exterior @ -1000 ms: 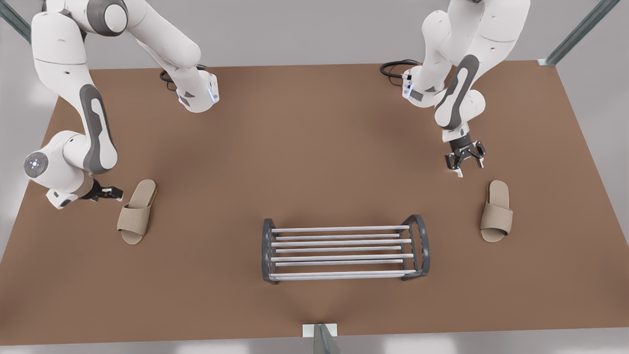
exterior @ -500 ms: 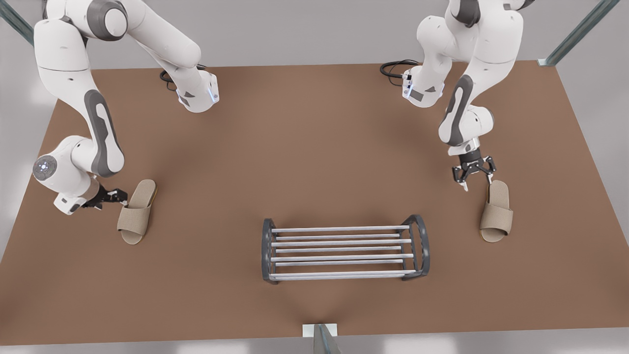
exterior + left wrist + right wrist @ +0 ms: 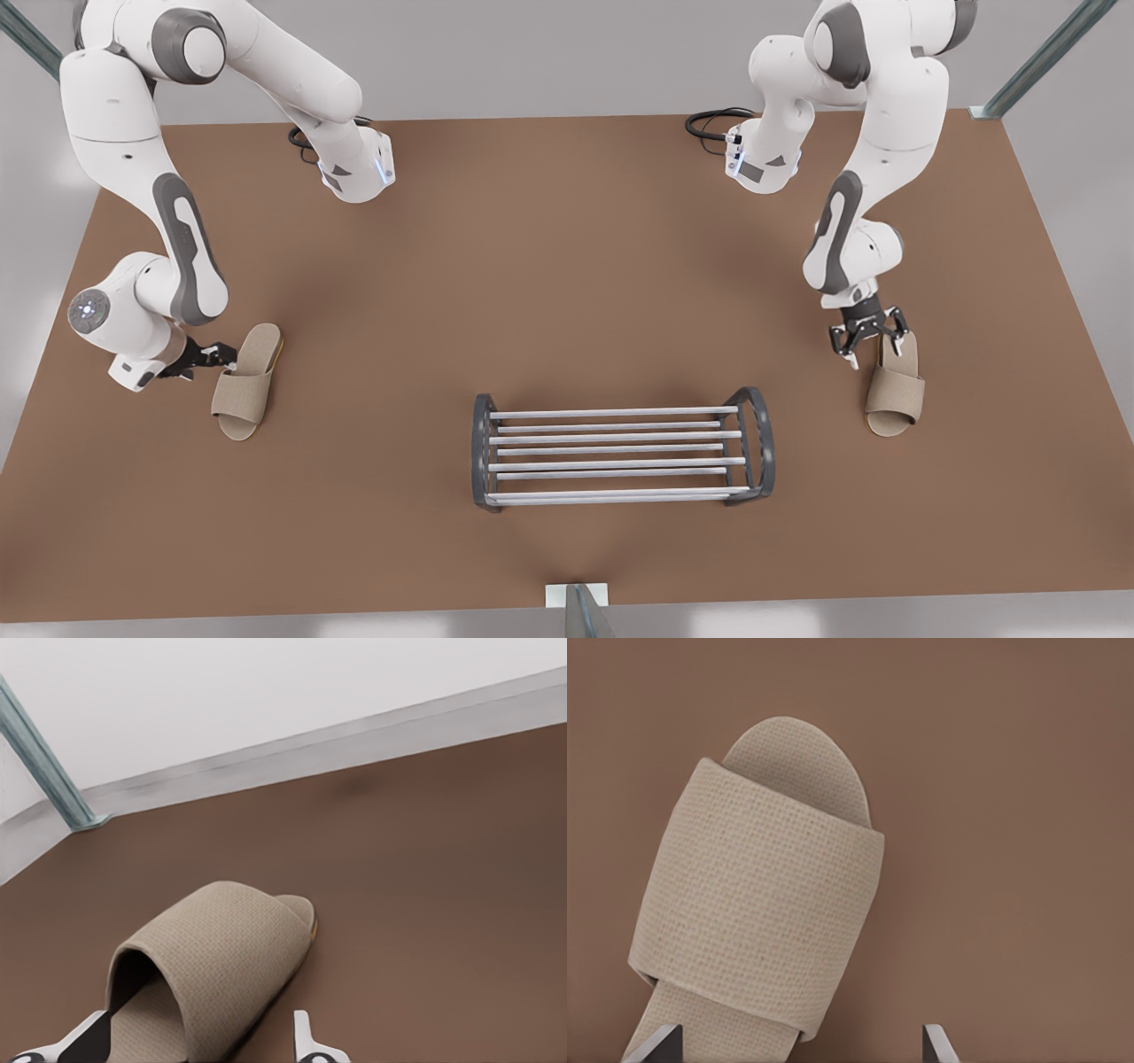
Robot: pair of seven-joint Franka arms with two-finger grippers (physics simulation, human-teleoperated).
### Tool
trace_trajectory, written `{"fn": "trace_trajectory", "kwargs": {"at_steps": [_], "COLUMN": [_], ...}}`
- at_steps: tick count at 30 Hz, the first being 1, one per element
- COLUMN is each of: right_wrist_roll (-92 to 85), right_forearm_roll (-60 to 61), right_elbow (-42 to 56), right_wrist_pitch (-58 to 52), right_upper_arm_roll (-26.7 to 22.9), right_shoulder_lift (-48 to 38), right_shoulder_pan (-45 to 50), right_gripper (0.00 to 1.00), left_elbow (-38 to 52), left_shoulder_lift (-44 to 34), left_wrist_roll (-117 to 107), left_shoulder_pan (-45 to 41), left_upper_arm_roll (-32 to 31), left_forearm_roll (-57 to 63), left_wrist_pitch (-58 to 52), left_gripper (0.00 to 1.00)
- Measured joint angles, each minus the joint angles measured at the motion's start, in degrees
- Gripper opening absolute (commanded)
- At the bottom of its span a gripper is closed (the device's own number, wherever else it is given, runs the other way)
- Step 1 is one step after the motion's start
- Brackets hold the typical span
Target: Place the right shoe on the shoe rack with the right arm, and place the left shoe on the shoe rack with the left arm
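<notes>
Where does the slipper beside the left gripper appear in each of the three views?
Front view: the slipper is on the front view's left, with the open left gripper at its heel.
Left wrist view: the slipper lies with its heel between the gripper's fingers.
Right wrist view: not in it; the open right gripper hangs over the other slipper.
Shared landmark: the brown table.

Shoe rack (image 3: 623,450) mid-table (image 3: 549,266); one slipper (image 3: 248,381) far to front view's left, other slipper (image 3: 896,385) far right.
</notes>
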Motion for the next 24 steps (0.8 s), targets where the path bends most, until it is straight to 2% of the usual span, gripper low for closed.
{"fn": "trace_trajectory", "kwargs": {"at_steps": [2, 6, 14, 15, 18, 22, 24], "right_wrist_roll": [-0.16, -0.43, -0.82, -0.85, -1.01, -1.37, -1.62], "right_forearm_roll": [0.00, 0.00, 0.07, 0.08, 0.13, 0.33, 0.45], "right_elbow": [0.14, 0.37, 1.29, 1.33, 1.42, 1.62, 1.63], "right_wrist_pitch": [0.44, 1.40, 4.21, 4.59, 5.43, 6.04, 6.17], "right_upper_arm_roll": [0.00, 0.01, 0.01, 0.01, 0.01, 0.02, 0.02], "right_shoulder_lift": [0.78, 2.16, 5.35, 5.58, 5.79, 5.81, 5.79], "right_shoulder_pan": [-0.08, -0.27, -0.24, -0.22, -0.19, -0.22, -0.26], "right_gripper": [1.00, 1.00, 1.00, 0.96, 0.69, 0.47, 0.46], "left_elbow": [1.52, 4.47, 7.91, 8.04, 8.15, 8.43, 8.56], "left_shoulder_lift": [1.21, 3.19, 5.15, 5.35, 6.15, 6.72, 6.77], "left_wrist_roll": [0.00, 0.00, 0.00, 0.00, 0.00, 0.00, 0.00], "left_shoulder_pan": [0.54, 5.89, 6.74, 7.23, 9.08, 9.39, 9.35], "left_upper_arm_roll": [-0.59, -5.90, -6.56, -6.97, -8.85, -9.16, -9.19], "left_forearm_roll": [0.00, 0.00, 0.00, 0.00, 0.00, 0.00, 0.00], "left_wrist_pitch": [0.25, 0.57, 1.88, 2.01, 2.28, 2.47, 2.52], "left_gripper": [1.00, 1.00, 1.00, 1.00, 1.00, 1.00, 0.88]}}
